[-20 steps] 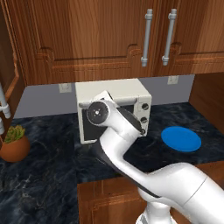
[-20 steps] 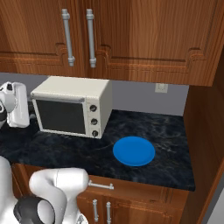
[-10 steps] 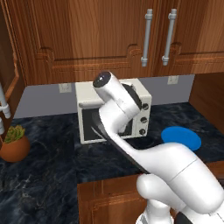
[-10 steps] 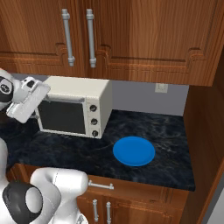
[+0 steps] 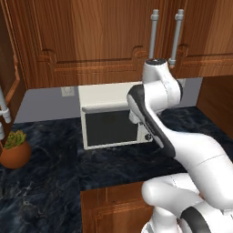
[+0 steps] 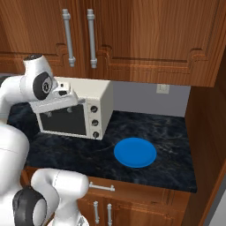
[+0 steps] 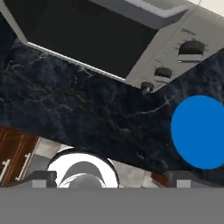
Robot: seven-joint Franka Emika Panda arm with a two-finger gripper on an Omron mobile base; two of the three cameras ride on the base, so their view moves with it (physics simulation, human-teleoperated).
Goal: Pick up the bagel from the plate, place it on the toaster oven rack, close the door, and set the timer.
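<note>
Hanging high in front of the toaster oven (image 6: 73,108), the gripper (image 6: 57,103) sits at the oven's upper front edge in the right base view, jaws spread wide with nothing between them. In the hand view its two dark fingertips (image 7: 40,178) stand far apart at the bottom, looking down on the dark marbled counter (image 7: 87,118). The door (image 5: 111,128) is shut, its dark glass panel facing forward, so the rack behind cannot be made out. Three knobs (image 6: 93,115) run down the oven's right panel. The plate (image 6: 135,152), a bright blue disc, lies flat on the counter to the right of the oven, well apart from the gripper and lower; in the hand view it shows at right (image 7: 199,131). No bagel can be made out on it. A potted plant (image 5: 15,148) stands at the counter's far left.
</note>
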